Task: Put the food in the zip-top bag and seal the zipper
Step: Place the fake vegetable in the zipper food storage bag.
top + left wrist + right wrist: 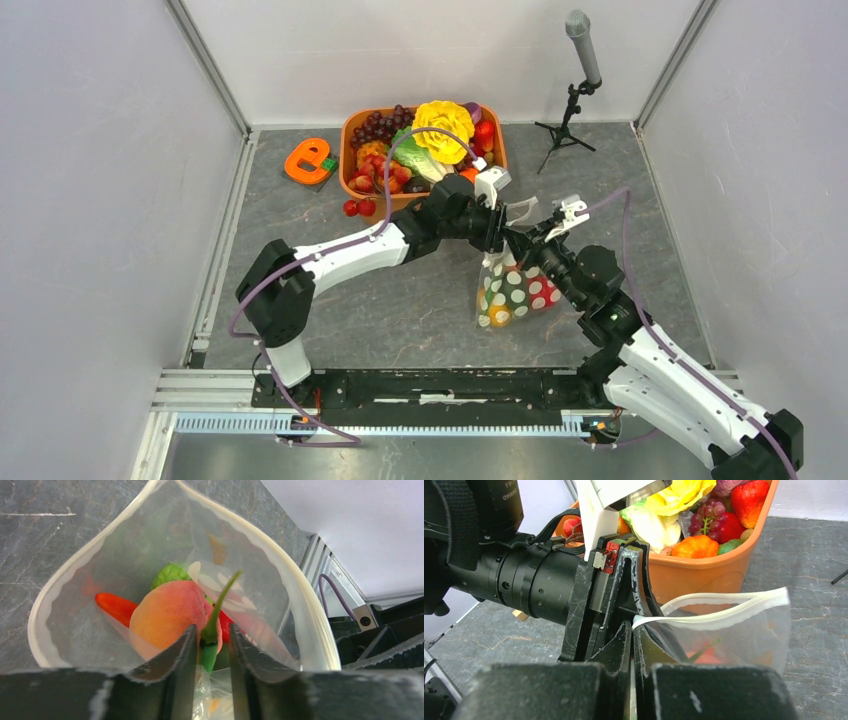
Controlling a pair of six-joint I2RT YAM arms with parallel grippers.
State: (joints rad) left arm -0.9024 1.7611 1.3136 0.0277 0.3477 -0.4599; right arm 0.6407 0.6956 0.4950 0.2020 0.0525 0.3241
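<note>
The zip-top bag (510, 290), clear with white dots, hangs above the table with its mouth open. My right gripper (634, 630) is shut on the end of the zipper (724, 612). My left gripper (212, 630) points mostly sideways, tilted slightly down, at the mouth, jaws slightly apart. A green chili (220, 605) stands between them, with a gap beside it. Deeper in the bag lie a peach (167, 612), a red chili (116, 607) and a green piece (167, 574). The whitish zipper (300, 610) curves round the opening. In the top view both grippers meet above the bag, the left gripper (497, 225) a little lower than the right gripper (520, 243).
An orange tub (347, 165) heaped with grapes, lettuce, strawberries and other toy food stands at the back, close behind the bag. Two red fruits (358, 207) lie in front of it. An orange object (308, 160) sits to its left, a microphone stand (575, 90) at back right.
</note>
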